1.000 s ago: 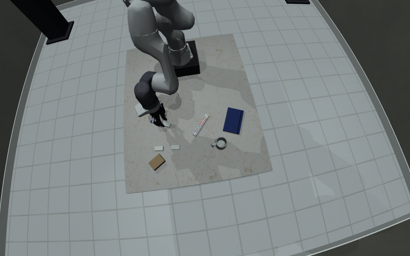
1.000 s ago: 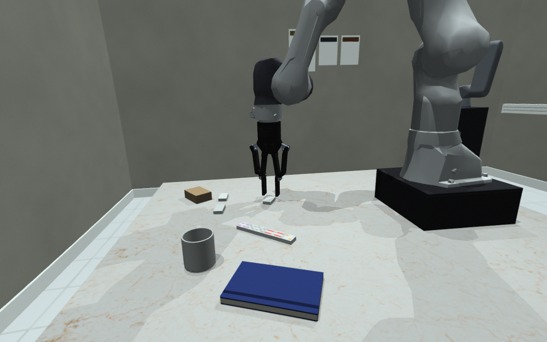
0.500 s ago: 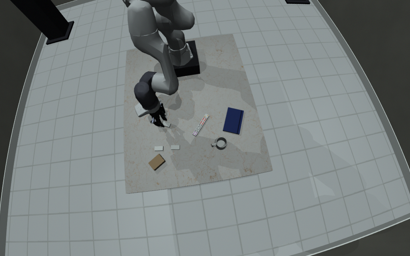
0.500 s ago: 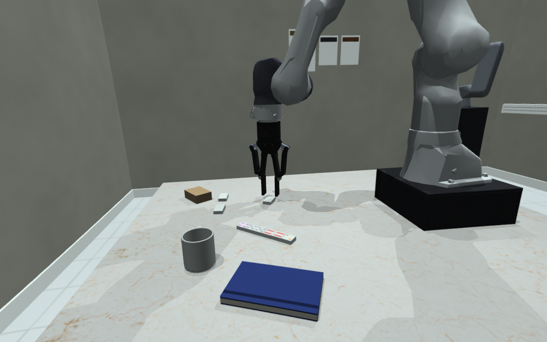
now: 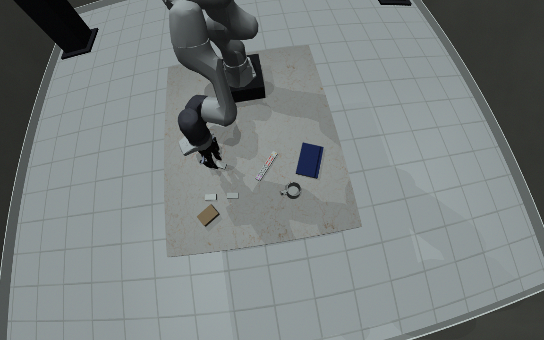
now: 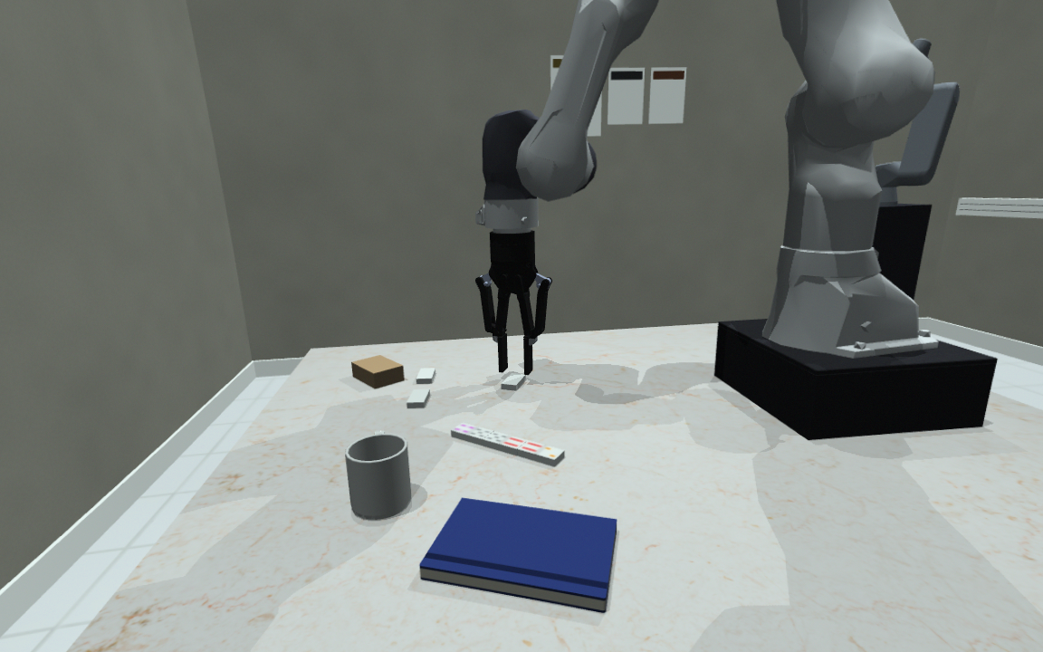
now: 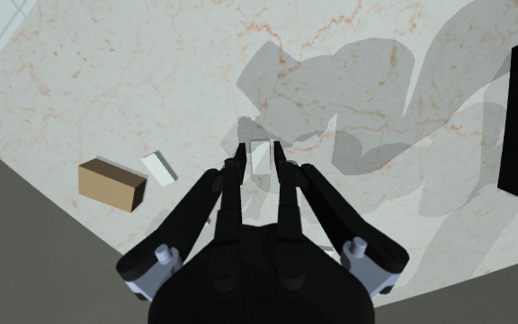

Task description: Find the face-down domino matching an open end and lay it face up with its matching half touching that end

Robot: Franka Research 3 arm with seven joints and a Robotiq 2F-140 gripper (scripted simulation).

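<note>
The line of face-up dominoes lies in the middle of the table and also shows in the exterior view. Three white face-down dominoes lie flat on the table. Two of them sit near a brown box. The third lies under my gripper. In the wrist view this domino shows between my fingertips with a small gap on each side. In the exterior view my fingertips hang just above it. The fingers are narrowly open and hold nothing.
A brown box sits near the two far dominoes. A grey mug and a blue book lie beyond the line. The black robot base stands at the table's other end.
</note>
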